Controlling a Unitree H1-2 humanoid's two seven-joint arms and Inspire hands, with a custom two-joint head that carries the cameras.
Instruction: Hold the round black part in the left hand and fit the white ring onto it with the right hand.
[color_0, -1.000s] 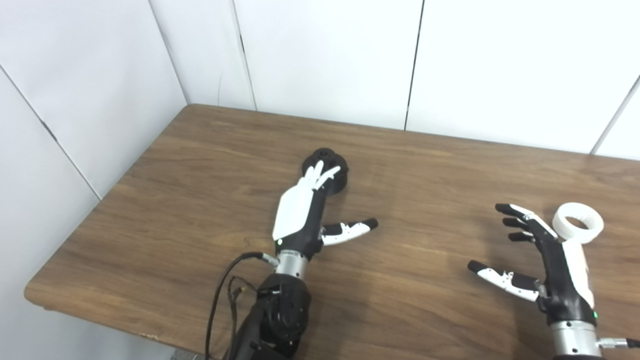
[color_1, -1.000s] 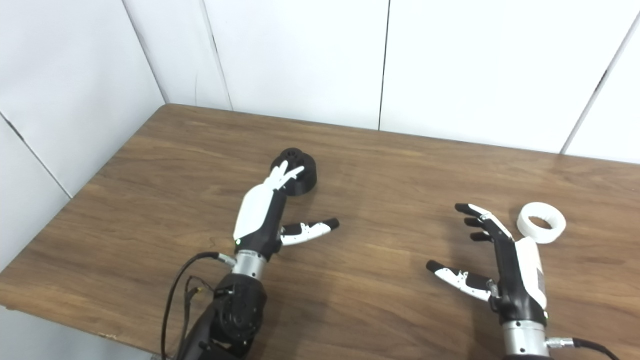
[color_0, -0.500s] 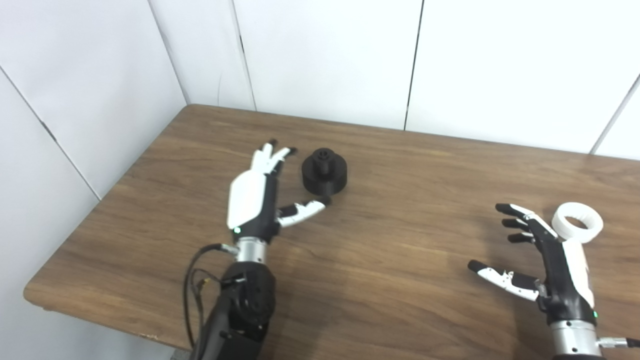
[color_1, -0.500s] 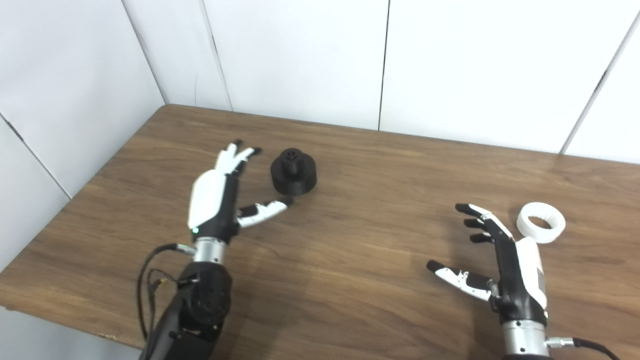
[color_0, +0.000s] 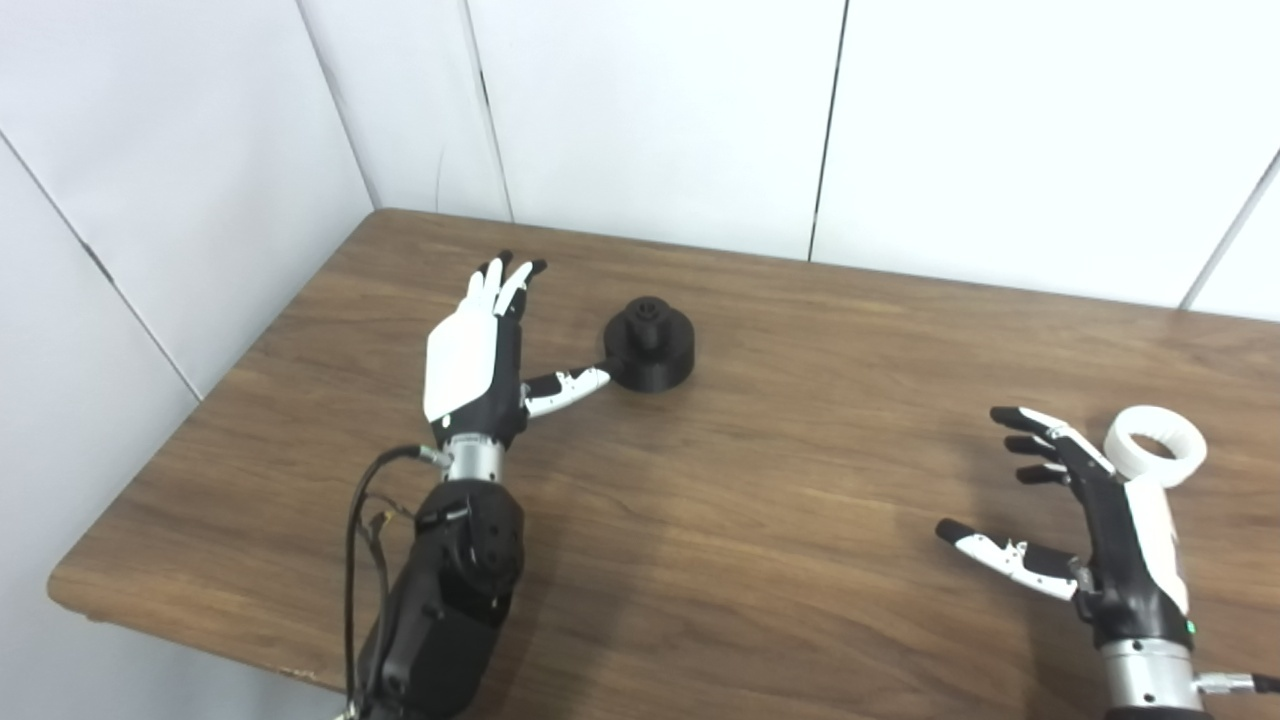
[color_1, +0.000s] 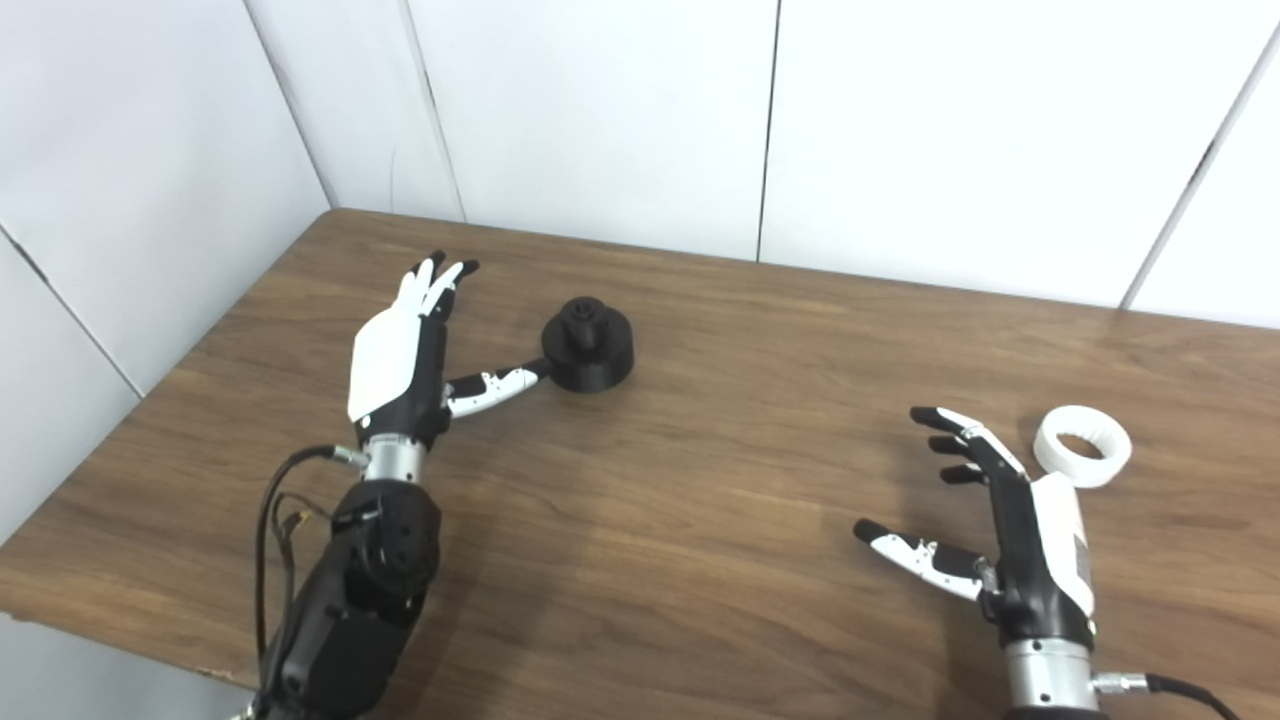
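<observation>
The round black part (color_0: 650, 345) stands on the wooden table (color_0: 780, 480) toward the back left, a small knob on its top. My left hand (color_0: 478, 355) is open just left of it, fingers stretched toward the back wall, thumb tip at the part's near left side. The white ring (color_0: 1155, 445) lies flat at the right of the table. My right hand (color_0: 1085, 520) is open and empty, just near and left of the ring, not touching it.
White wall panels (color_0: 650, 110) stand close behind the table and along its left side. The table's front edge (color_0: 200, 640) runs along the lower left. A black cable (color_0: 365, 530) loops beside my left forearm.
My left hand moved from over the black part to its left side and farther back, uncovering it. The part, the ring and my right hand have stayed put.
</observation>
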